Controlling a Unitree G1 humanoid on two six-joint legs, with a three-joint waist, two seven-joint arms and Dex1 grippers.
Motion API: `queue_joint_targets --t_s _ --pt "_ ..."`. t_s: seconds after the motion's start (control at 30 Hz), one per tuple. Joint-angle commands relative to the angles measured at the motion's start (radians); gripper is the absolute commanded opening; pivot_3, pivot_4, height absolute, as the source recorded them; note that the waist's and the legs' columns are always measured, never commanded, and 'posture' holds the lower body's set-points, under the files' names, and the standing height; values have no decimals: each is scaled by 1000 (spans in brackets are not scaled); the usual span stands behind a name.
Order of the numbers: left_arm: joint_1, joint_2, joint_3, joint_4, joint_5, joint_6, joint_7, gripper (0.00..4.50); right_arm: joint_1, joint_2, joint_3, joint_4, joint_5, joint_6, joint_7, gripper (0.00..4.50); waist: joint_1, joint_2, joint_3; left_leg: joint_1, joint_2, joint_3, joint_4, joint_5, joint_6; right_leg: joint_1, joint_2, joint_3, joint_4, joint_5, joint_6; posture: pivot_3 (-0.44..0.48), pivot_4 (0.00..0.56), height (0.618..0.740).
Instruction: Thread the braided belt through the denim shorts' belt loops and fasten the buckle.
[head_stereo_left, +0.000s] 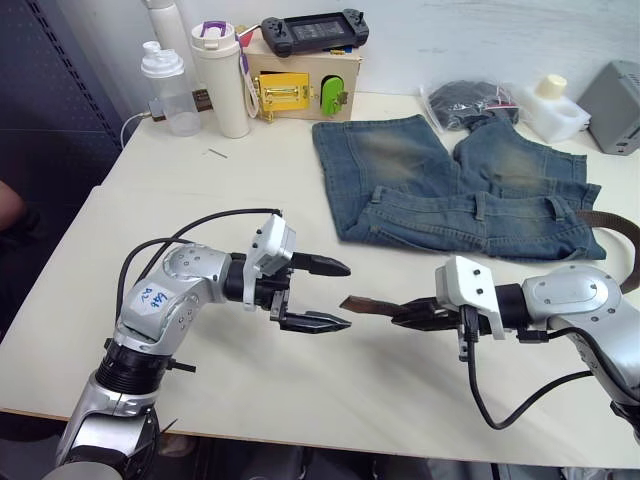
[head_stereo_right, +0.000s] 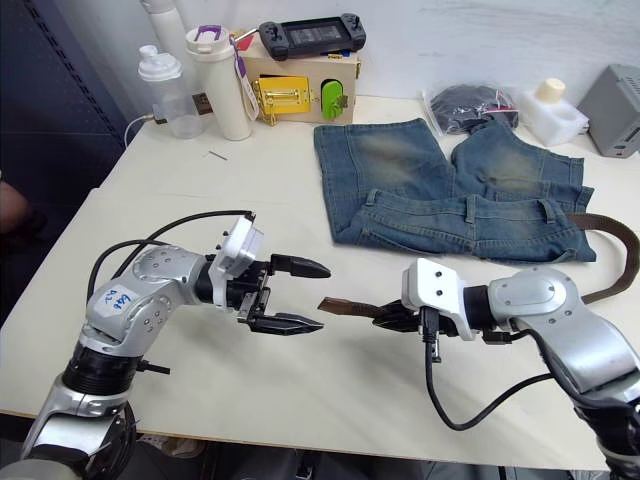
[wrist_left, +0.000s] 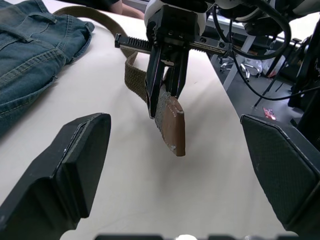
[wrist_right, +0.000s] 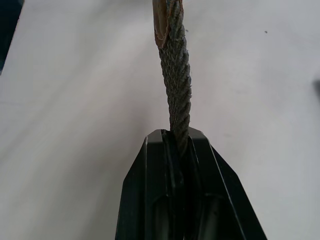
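The denim shorts (head_stereo_left: 450, 190) lie flat at the table's back right, waistband toward me, with belt loops (head_stereo_left: 481, 207) along it. My right gripper (head_stereo_left: 408, 314) is shut on the braided belt (head_stereo_left: 360, 304) close to its brown leather tip, which sticks out to the left above the table. The rest of the belt (head_stereo_left: 615, 222) curves round behind the right arm past the shorts. The buckle is out of view. My left gripper (head_stereo_left: 348, 295) is open, its fingertips a short gap left of the belt tip (wrist_left: 172, 125) and level with it.
Along the back stand a clear shaker bottle (head_stereo_left: 170, 90), a white tumbler (head_stereo_left: 222, 80), a wooden latch box (head_stereo_left: 300, 85) with a game controller (head_stereo_left: 315, 33) on top, a black bundle in plastic (head_stereo_left: 470, 100), a white container (head_stereo_left: 555, 105) and a grey box (head_stereo_left: 615, 105).
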Motion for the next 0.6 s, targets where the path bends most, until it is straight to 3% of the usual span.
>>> queue_joint_targets --t_s 0.03,0.07,0.17,0.43,0.53,0.6 --pt "-9 1 -14 -6 22 -35 -11 4500 5 6 -17 -36 24 -3 5 23 0 0 0 0 0 0 0 0 0 0 0 0 0 0 0 0 150 646" --pt "-8 0 -14 -6 23 -36 -11 4500 5 6 -17 -37 23 -3 5 23 0 0 0 0 0 0 0 0 0 0 0 0 0 0 0 0 150 646" --pt "-8 -9 -16 -6 21 -36 -2 3716 5 6 -23 -44 28 3 2 0 0 0 0 0 0 0 0 0 0 0 0 0 0 0 0 0 150 646" --pt "-12 -31 -19 -6 24 -32 9 58 5 11 -26 -51 36 13 -15 0 -1 0 0 0 0 0 0 0 0 0 0 0 0 0 0 0 150 646" --pt "-14 -37 -20 0 33 -36 19 58 -5 23 -33 -51 48 32 -37 0 0 0 0 0 0 0 0 0 0 0 0 0 0 0 0 0 150 646" --pt "-16 -41 -19 3 37 -36 24 0 -9 31 -45 -52 57 45 -52 868 0 0 0 0 0 0 0 0 0 0 0 0 0 0 0 0 150 646"
